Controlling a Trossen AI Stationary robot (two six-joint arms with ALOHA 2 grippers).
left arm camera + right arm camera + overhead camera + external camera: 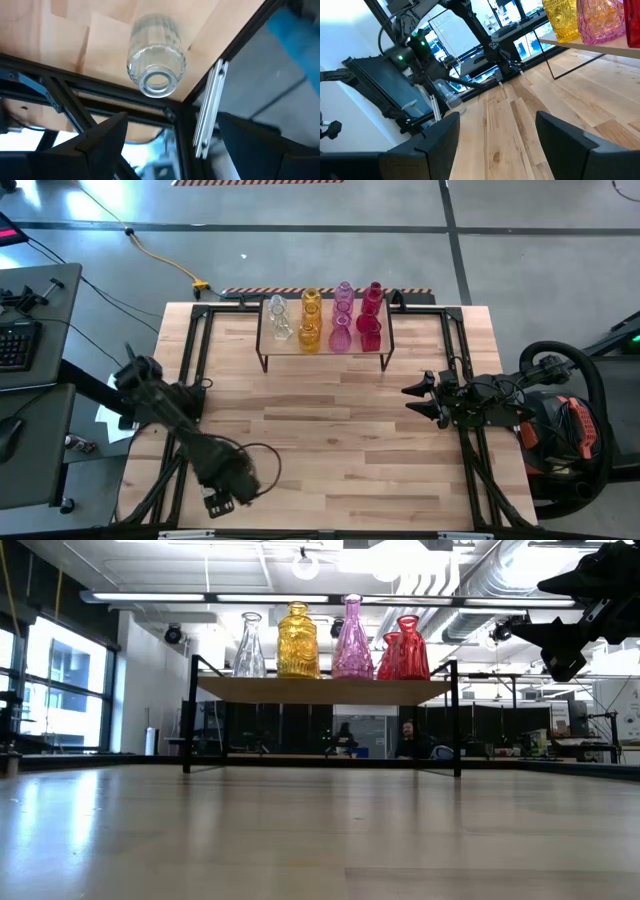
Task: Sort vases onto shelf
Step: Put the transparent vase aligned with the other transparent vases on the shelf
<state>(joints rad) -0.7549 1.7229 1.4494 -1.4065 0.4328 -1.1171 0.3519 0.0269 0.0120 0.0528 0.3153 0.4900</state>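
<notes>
At lower left of the overhead frame, the left gripper hung wide open and empty over a clear vase at the table's corner; a nudge could tip it off. The shelf held sorted vases upper centre. At right, the right gripper was open, empty.

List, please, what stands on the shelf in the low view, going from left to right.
Clear vase → amber-yellow vase → pink vase → red vases, which overlap each other, so their own order is unclear.
</notes>
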